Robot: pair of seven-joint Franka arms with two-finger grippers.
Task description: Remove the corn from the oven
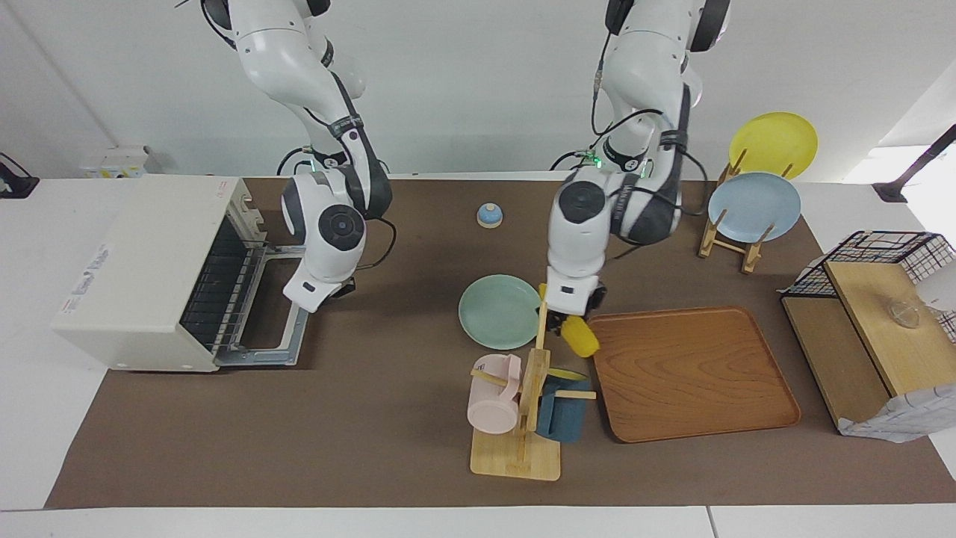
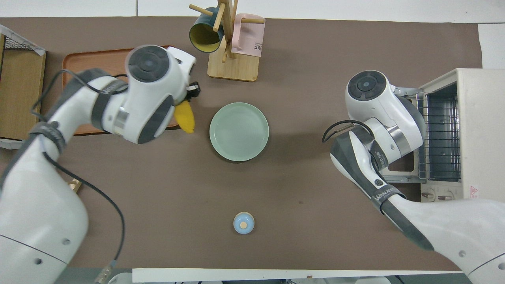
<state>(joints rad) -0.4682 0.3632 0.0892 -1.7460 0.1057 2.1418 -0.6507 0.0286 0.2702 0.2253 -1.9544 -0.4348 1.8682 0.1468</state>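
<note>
The cream-white oven (image 1: pixel 142 261) stands at the right arm's end of the table, its door (image 1: pixel 278 332) folded down flat and its wire rack (image 1: pixel 224 288) showing; it also shows in the overhead view (image 2: pixel 473 118). No corn shows inside it. My left gripper (image 1: pixel 571 317) is shut on the yellow corn (image 1: pixel 580 336) and holds it low over the edge of the brown wooden tray (image 1: pixel 687 373), beside the green plate (image 1: pixel 499 311). The corn also shows in the overhead view (image 2: pixel 184 117). My right gripper (image 1: pixel 334 290) hangs over the open oven door.
A wooden mug tree (image 1: pixel 523 418) with a pink mug and a dark blue mug stands close to the corn. A small blue knob (image 1: pixel 489 215) sits near the robots. A plate rack (image 1: pixel 736 239) and a black wire basket (image 1: pixel 874 246) stand at the left arm's end.
</note>
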